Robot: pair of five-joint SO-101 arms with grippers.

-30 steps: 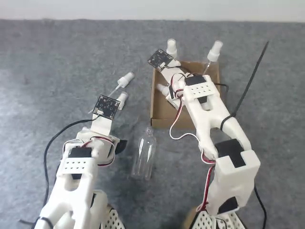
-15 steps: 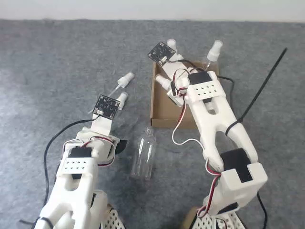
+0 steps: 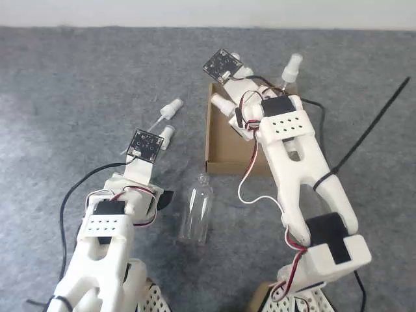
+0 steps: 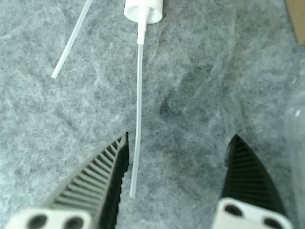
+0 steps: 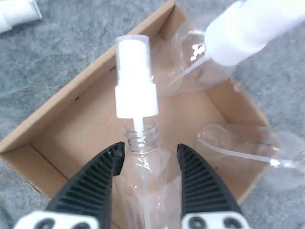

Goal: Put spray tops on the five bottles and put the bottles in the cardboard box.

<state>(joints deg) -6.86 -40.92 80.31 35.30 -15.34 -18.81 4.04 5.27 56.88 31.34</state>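
Cardboard box: on the grey carpet, right of centre; two bottles rest in it.
Corner bottle: upright, topped, in the box's far right corner.
Tipped bottle: lying on the box floor.
Right gripper: clamped on the held bottle over the box floor; its spray top sits raised above the neck.
Left gripper: fingers apart above the carpet, with the tube of a loose spray top between them.
Bare bottle: lying on the carpet, just near of the box.

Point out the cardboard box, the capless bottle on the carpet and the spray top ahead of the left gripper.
cardboard box (image 3: 221,153): high view, bare floor inside.
capless bottle (image 3: 196,208): high view, mid-body.
spray top (image 4: 143,10): left wrist view, white cap.
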